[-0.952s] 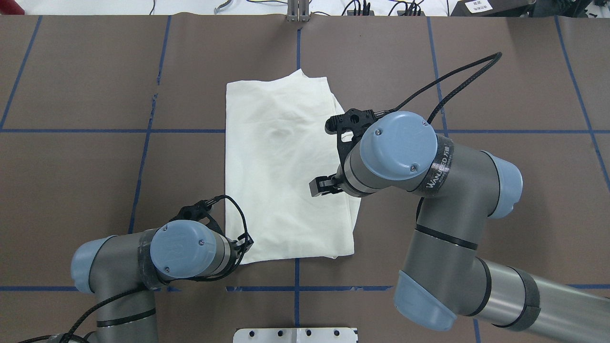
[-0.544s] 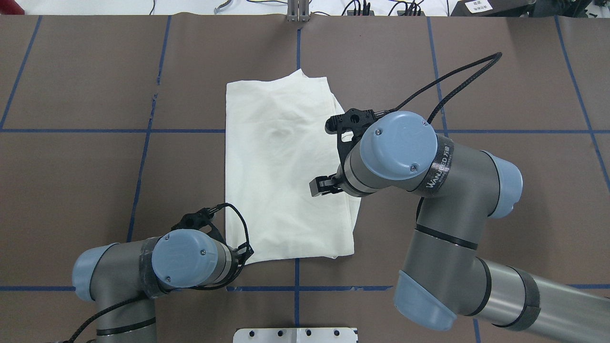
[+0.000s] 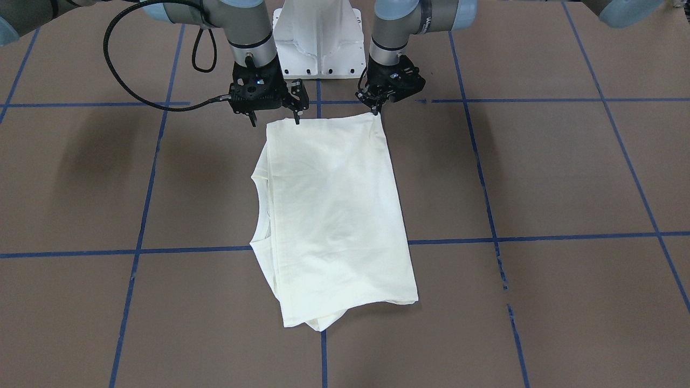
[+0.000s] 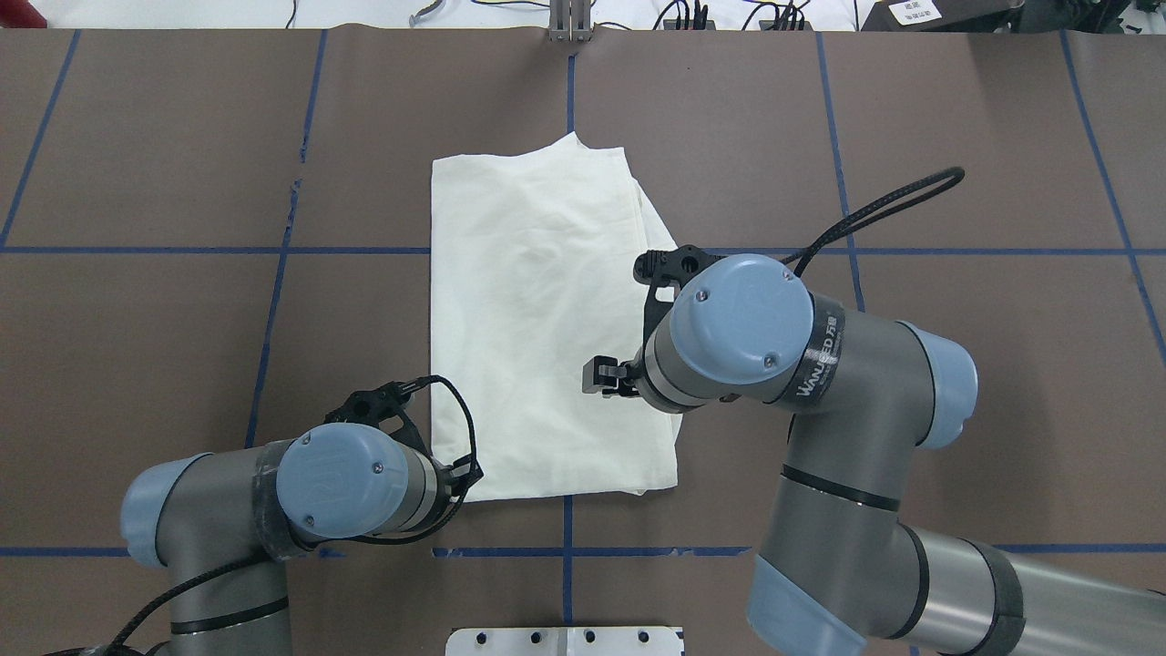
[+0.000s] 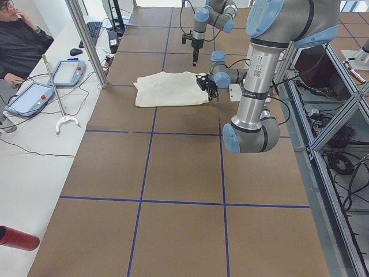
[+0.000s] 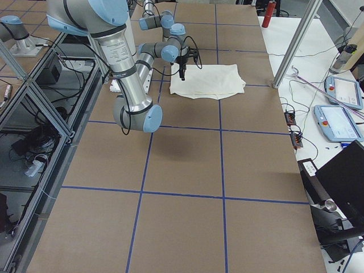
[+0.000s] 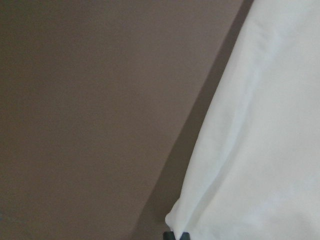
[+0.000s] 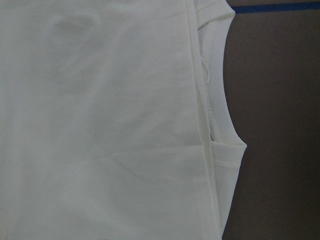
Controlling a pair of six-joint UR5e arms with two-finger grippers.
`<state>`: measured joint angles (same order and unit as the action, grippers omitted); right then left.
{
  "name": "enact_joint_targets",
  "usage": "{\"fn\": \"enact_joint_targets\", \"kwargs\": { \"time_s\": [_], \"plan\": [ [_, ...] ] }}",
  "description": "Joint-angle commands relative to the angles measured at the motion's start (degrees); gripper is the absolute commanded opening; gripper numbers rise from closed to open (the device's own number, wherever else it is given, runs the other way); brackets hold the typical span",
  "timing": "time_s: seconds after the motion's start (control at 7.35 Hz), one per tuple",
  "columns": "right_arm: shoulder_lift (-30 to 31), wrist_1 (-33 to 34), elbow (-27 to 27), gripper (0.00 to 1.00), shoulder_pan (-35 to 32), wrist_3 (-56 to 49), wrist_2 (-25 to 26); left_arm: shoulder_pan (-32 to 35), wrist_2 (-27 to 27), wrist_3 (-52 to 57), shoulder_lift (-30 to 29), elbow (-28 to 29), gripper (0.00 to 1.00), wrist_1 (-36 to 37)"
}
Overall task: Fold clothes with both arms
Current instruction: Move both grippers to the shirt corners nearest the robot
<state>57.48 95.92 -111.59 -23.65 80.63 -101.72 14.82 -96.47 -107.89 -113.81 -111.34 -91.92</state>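
Shirt on table; left gripper at corner, right gripper above.

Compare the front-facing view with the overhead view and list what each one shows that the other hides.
Front-facing only: the ribbed neck opening of the shirt, the right gripper open over it, and the left gripper at a corner nearest the robot. Overhead only: cables beyond the far edge of the table; there the right arm and left arm mostly hide both grippers and the neck. Both: the folded cream shirt lying flat on the brown table with blue tape lines.
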Motion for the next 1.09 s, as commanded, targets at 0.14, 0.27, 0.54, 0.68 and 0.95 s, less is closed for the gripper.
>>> {"fn": "enact_joint_targets", "kwargs": {
  "time_s": [0.14, 0.27, 0.54, 0.68, 0.95],
  "plan": [
    [1.7, -0.1, 0.6, 1.0, 4.7, 14.1, 0.6, 1.0, -0.1, 1.4, -0.1, -0.5, 0.0, 0.1],
    [2.2, -0.2, 0.9, 1.0, 5.1, 14.0, 1.6, 1.0, 0.0, 1.4, -0.1, -0.5, 0.0, 0.1],
    [2.2, -0.2, 2.2, 1.0, 6.5, 15.8, 4.3, 1.3, 0.0, 2.9, -0.2, -0.5, 0.0, 0.1],
    [2.1, -0.2, 3.5, 1.0, 6.6, 15.8, 4.3, 1.4, 0.0, 2.9, -0.2, -0.5, 0.0, 0.1],
    [1.6, -0.3, 6.0, 1.0, 6.9, 15.8, 4.2, 1.4, -0.1, 3.0, -0.4, -0.5, 0.0, 0.1]
  ]
}}
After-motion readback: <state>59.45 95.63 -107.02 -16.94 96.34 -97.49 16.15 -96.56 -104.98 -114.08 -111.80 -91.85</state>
